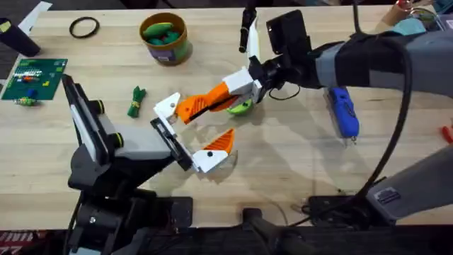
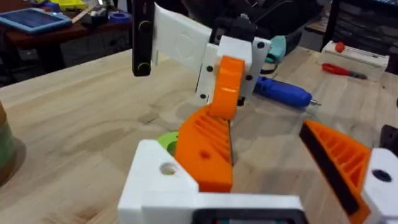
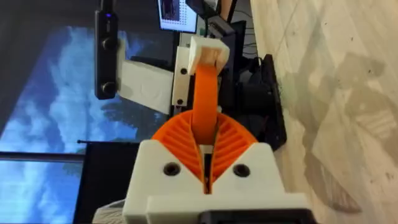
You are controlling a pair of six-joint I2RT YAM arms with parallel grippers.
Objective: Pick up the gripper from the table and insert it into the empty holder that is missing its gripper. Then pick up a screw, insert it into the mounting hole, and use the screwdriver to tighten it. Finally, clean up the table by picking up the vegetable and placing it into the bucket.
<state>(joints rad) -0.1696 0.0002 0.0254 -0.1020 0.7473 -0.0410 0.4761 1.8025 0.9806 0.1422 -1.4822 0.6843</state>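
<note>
The gripper [image 1: 195,105], a long orange wedge with a white base [image 1: 168,106], lies with its base against one end of the holder [image 1: 170,138], the white bracket with a black rail on my left arm. My right gripper [image 1: 237,88] is shut on the wedge's far end; its orange fingers [image 3: 186,140] clamp the wedge [image 3: 205,99]. The left gripper [image 1: 212,126] stands open, its short orange-tipped finger [image 1: 216,147] at the rail's other end. The blue screwdriver [image 1: 345,110] lies to the right. The dark green vegetable [image 1: 136,100] lies left of the holder. The bucket [image 1: 177,49] stands at the back.
A lime-green dish [image 1: 242,108] sits under the held wedge. A black ring [image 1: 84,27] and a green board [image 1: 34,76] lie at the far left. A red tool [image 1: 447,133] shows at the right edge. Brighter green pieces fill the bucket.
</note>
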